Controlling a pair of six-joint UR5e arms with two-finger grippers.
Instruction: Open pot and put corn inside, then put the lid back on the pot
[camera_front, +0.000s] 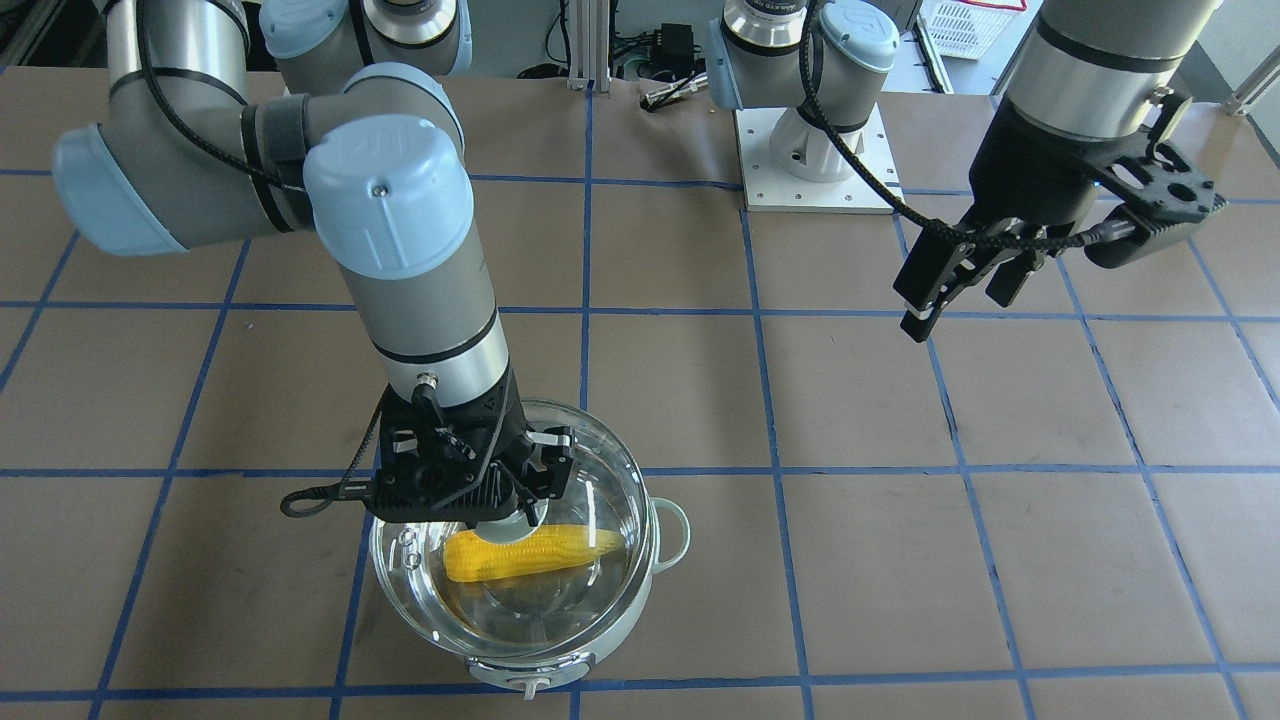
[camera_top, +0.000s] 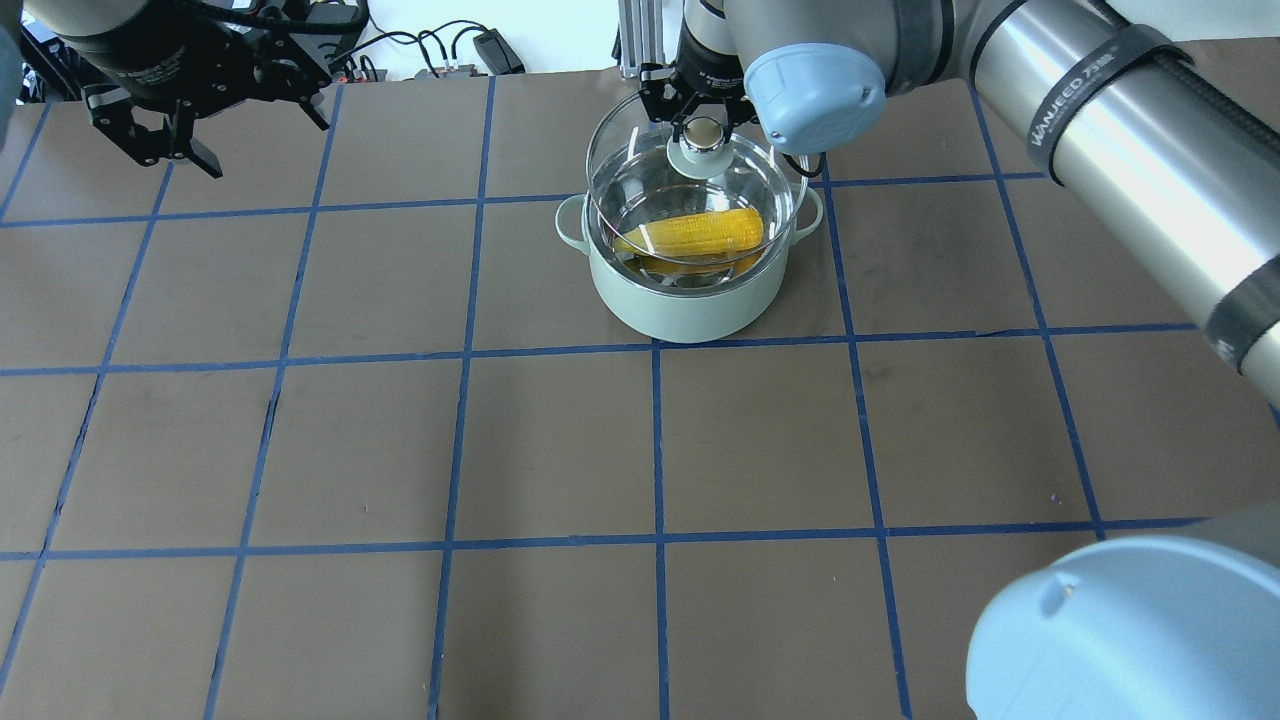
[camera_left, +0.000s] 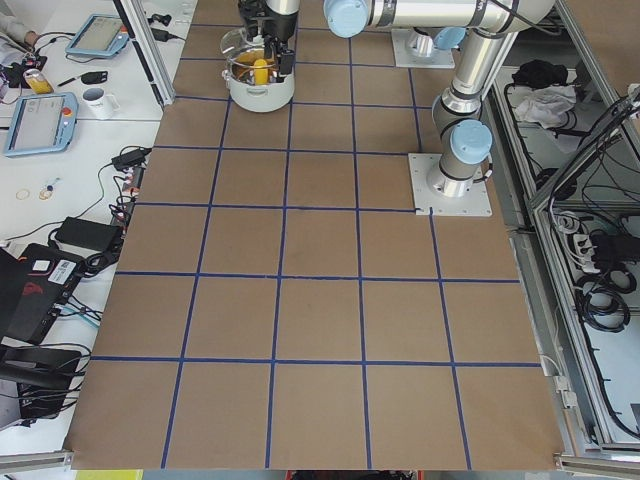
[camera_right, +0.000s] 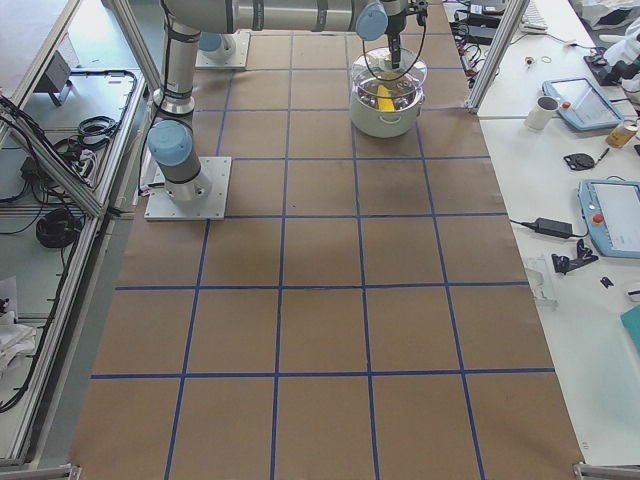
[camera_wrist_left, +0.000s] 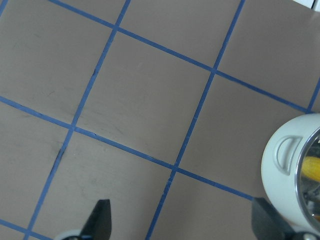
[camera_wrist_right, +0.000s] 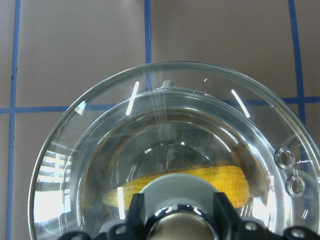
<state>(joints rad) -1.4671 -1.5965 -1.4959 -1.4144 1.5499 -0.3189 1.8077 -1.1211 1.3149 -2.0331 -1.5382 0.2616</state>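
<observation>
The mint-green pot (camera_top: 685, 300) stands at the far middle of the table. The yellow corn (camera_top: 700, 232) lies inside it, also seen through the glass in the right wrist view (camera_wrist_right: 200, 182). My right gripper (camera_top: 703, 125) is shut on the pale green knob (camera_wrist_right: 175, 200) of the clear glass lid (camera_top: 690, 190). It holds the lid over the pot's mouth, set slightly toward the far side. I cannot tell whether the lid touches the rim. My left gripper (camera_top: 150, 150) hangs open and empty above the far left of the table, well away from the pot (camera_wrist_left: 290, 175).
The left arm's white base plate (camera_front: 815, 160) is bolted to the table. A white basket (camera_front: 965, 25) sits behind the robot. Side benches beyond the table's far edge carry tablets (camera_left: 38, 122) and a mug (camera_left: 96, 100). Frame posts (camera_right: 490, 60) stand near the pot.
</observation>
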